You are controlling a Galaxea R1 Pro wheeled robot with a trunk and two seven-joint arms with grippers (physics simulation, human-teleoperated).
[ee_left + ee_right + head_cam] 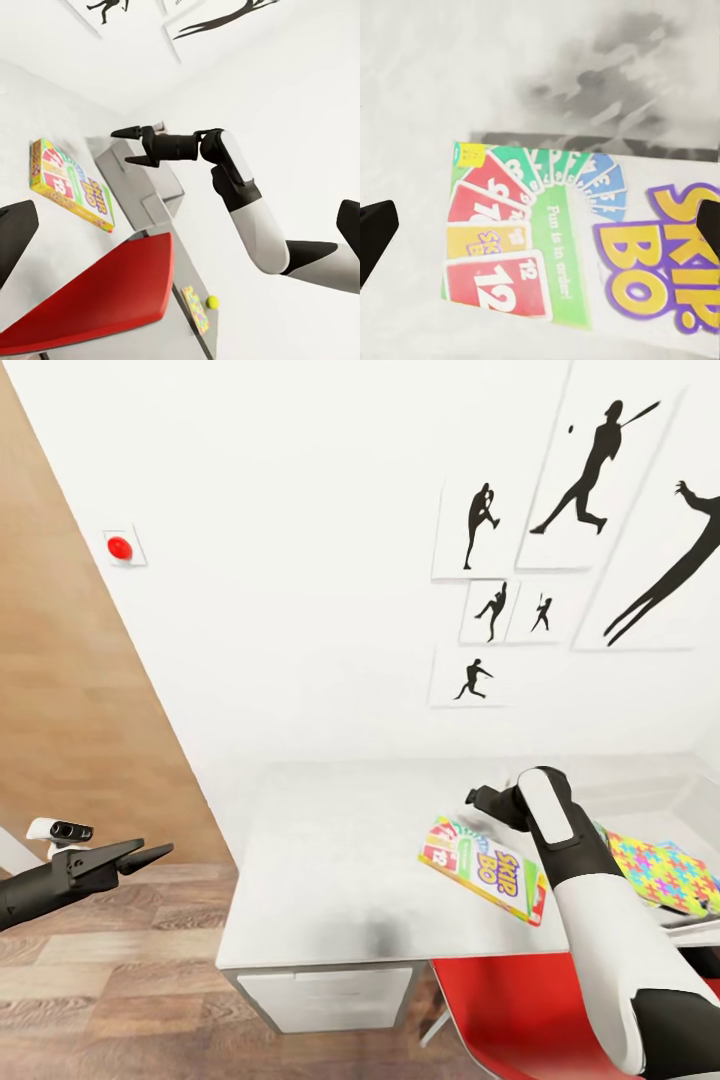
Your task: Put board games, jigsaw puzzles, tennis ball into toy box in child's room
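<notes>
The Skip-Bo game (487, 868) lay on the surface (330, 860), apparently not yet boxed; both arms' jaws were spread, empty.

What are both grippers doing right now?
Left gripper: open, empty.
Right gripper: open, empty, above the Skip-Bo box.

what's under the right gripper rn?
The Skip-Bo box lies flat on the table right below the open right gripper, not touched. Whether anything lies beneath the box is hidden.
</notes>
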